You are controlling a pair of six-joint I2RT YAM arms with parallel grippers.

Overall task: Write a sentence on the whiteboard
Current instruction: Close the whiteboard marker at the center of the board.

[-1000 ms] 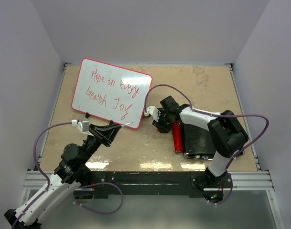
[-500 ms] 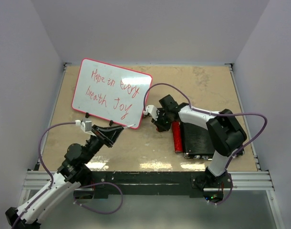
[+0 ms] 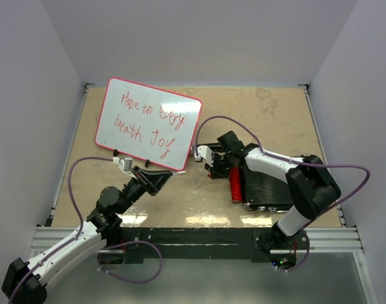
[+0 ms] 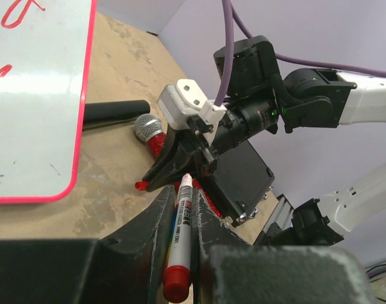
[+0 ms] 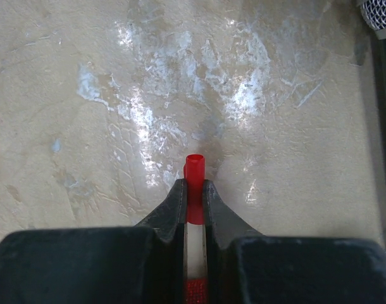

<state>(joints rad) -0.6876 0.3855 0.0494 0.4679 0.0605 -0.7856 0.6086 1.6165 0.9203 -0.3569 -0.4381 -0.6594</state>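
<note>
The whiteboard [image 3: 107, 136] with its thin red frame stands tilted at the back left, and its edge shows in the left wrist view [image 4: 41, 114]. The sentence [image 3: 171, 117] runs across it in two lines of red lettering. My left gripper [image 3: 162, 179] [image 4: 182, 193] is shut on a white marker [image 4: 182, 215] with a red end. The marker's tip points at the right gripper [image 3: 209, 171] [image 4: 149, 183], close to its fingers. That right gripper [image 5: 193, 190] is shut on a small red cap [image 5: 194, 171] [image 4: 141, 185] just above the tabletop.
A black ribbed case [image 3: 266, 183] lies at the right, with a red cylinder [image 3: 235, 182] along its left side. The cylinder's grey mesh head [image 4: 149, 128] lies beside a black microphone's handle. Walls enclose the table on three sides.
My right gripper has shut on the red cap and shifted slightly nearer. My left arm has carried the marker to the right, toward the right gripper.
</note>
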